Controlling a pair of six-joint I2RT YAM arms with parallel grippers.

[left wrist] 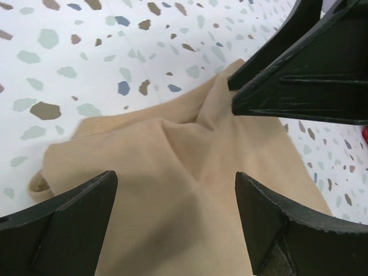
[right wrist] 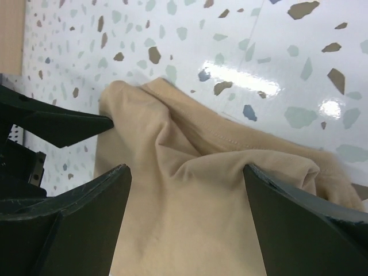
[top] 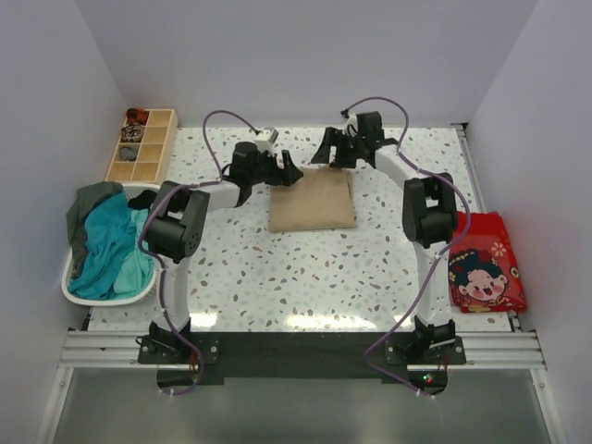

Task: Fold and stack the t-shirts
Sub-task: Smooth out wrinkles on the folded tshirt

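Nothing readable from where I'm working: no words or numbers on the beige t-shirt (top: 313,200), and the red cartoon-print cloth (top: 486,262) shows only a picture.

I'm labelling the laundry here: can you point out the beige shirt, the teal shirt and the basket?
beige shirt (top: 313,202): top view, middle of the folded cloth.
teal shirt (top: 116,242): top view, its bunched middle inside the basket.
basket (top: 104,302): top view, near white rim.

White plastic basket (top: 92,300) at the left edge of the speckled surface (top: 305,268). Behind it, a wooden compartment tray (top: 142,157) with small items. Far right, red cartoon-printed cloth (top: 487,262), lying flat.
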